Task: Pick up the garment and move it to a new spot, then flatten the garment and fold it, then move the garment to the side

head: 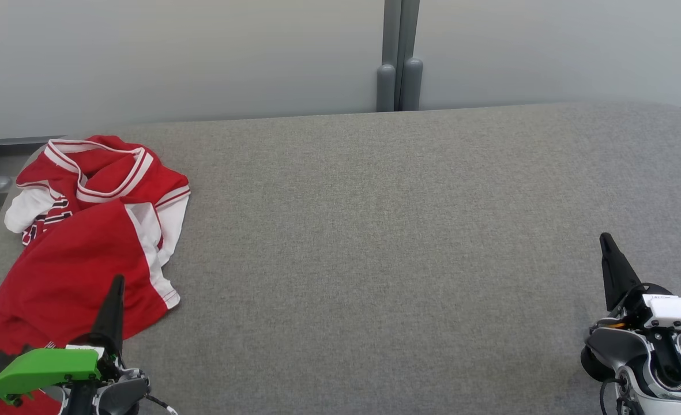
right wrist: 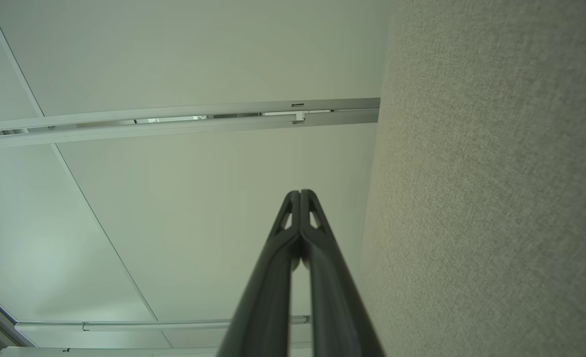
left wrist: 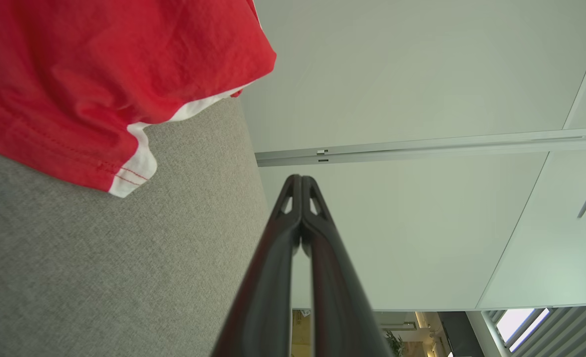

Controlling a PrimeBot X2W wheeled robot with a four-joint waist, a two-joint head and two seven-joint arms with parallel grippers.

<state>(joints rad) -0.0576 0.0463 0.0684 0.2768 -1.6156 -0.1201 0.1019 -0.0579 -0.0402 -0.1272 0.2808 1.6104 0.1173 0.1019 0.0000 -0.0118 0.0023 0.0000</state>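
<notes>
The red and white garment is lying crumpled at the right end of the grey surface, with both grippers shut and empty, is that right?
Not quite. The head view shows the garment crumpled at the left end of the grey surface, by the left gripper. The rest holds: that gripper and the right gripper are both shut and empty.

The left gripper [head: 119, 282] has long tapering black fingers, a bright green housing [head: 46, 369] behind them and a thin cable [head: 160, 403] at its grey wrist; the right gripper [head: 606, 239] has matching fingers ahead of a white housing [head: 677, 310] and silver-grey wrist.
</notes>
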